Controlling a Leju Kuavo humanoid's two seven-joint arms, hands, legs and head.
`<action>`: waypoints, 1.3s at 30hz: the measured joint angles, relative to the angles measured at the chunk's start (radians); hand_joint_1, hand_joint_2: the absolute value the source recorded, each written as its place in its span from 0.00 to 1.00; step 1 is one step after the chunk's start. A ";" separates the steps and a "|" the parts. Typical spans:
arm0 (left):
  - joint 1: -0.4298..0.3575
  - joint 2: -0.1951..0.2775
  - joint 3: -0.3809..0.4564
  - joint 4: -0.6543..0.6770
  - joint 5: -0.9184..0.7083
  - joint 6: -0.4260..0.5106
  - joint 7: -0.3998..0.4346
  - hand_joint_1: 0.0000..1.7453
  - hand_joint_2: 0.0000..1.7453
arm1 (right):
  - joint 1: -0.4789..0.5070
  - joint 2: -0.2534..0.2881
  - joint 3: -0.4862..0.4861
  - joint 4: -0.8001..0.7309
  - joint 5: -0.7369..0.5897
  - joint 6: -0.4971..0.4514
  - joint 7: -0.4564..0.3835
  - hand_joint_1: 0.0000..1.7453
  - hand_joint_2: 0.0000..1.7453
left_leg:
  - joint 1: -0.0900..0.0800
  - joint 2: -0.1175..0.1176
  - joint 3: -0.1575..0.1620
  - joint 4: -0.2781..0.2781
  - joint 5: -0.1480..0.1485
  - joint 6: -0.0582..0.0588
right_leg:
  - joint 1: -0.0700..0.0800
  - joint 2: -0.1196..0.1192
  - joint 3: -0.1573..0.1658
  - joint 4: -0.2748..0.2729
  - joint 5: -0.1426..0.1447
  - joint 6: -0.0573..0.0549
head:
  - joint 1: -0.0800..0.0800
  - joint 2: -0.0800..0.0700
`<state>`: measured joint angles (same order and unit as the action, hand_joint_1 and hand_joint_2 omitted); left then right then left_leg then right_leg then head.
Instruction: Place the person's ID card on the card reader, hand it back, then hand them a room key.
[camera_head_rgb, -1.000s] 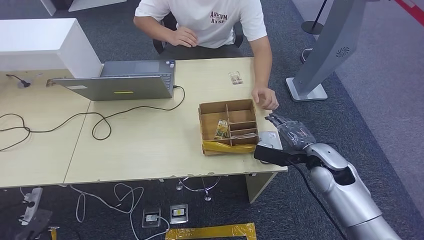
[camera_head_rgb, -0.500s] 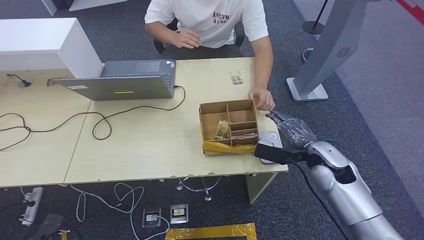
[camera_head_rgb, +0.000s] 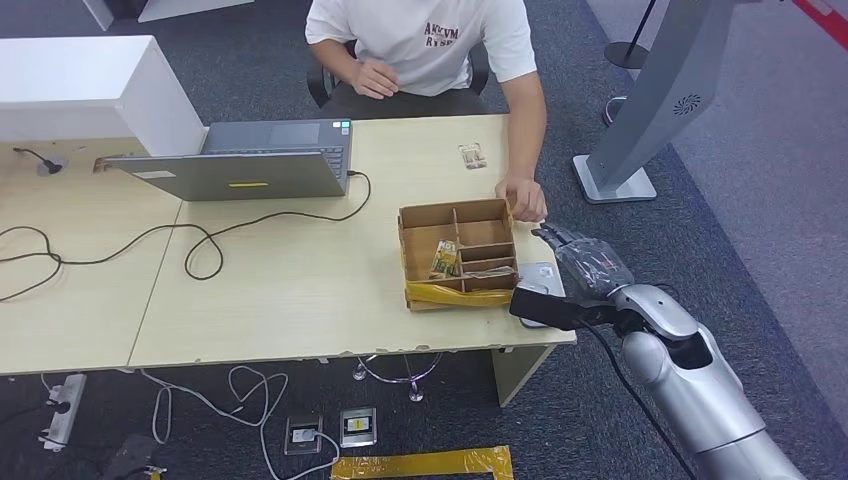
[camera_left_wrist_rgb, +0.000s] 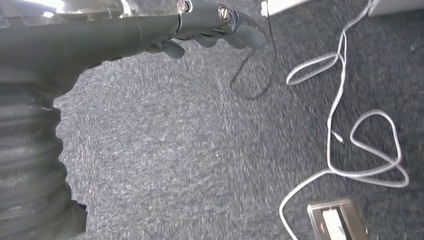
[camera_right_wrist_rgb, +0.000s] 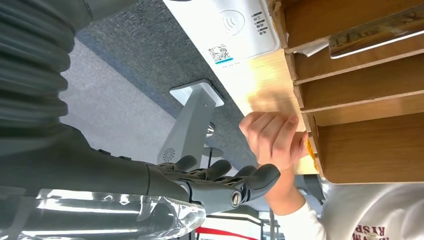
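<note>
Right hand (camera_head_rgb: 585, 262): we see its fingers spread, holding nothing, just off the right edge of the pale wooden tabletop (camera_head_rgb: 300, 290). Beside it lies the flat white card reader (camera_head_rgb: 540, 276), against the brown divided cardboard box (camera_head_rgb: 457, 253). Near the box's far right corner rests the person's closed fist (camera_head_rgb: 523, 198). Left hand (camera_left_wrist_rgb: 210, 35): fingers loosely curled over grey carpet (camera_left_wrist_rgb: 200, 150).
</note>
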<state>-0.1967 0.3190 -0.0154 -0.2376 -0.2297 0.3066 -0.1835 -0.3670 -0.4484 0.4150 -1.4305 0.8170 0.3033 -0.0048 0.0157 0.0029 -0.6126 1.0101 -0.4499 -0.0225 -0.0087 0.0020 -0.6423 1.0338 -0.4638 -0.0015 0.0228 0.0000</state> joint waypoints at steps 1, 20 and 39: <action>0.001 -0.008 -0.001 0.001 -0.005 0.001 0.000 0.00 1.00 | 0.000 0.000 0.000 0.000 0.000 0.000 0.000 0.00 1.00 | 0.000 0.000 0.000 0.000 0.000 0.000 | 0.000 0.000 0.000 0.000 0.000 0.000 | 0.000 0.000; 0.005 -0.133 -0.046 0.010 -0.096 0.043 0.005 0.00 1.00 | -0.015 0.008 0.007 0.000 -0.001 0.001 0.000 0.00 1.00 | -0.001 0.000 0.000 0.000 -0.001 0.001 | -0.001 -0.001 0.000 0.000 0.000 0.000 | 0.000 0.000; 0.026 -0.220 -0.089 0.014 -0.116 0.104 0.014 0.00 1.00 | -0.039 0.070 0.022 0.009 0.020 -0.037 -0.019 0.00 1.00 | -0.001 -0.001 -0.001 0.000 -0.001 0.002 | -0.001 -0.002 0.001 0.000 -0.001 0.001 | 0.000 0.000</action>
<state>-0.1710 0.0989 -0.1042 -0.2239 -0.3455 0.4109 -0.1690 -0.4059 -0.3780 0.4369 -1.4219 0.8366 0.2658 -0.0241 0.0149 0.0015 -0.6134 1.0102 -0.4513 -0.0204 -0.0095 0.0000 -0.6418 1.0339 -0.4649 -0.0006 0.0226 0.0000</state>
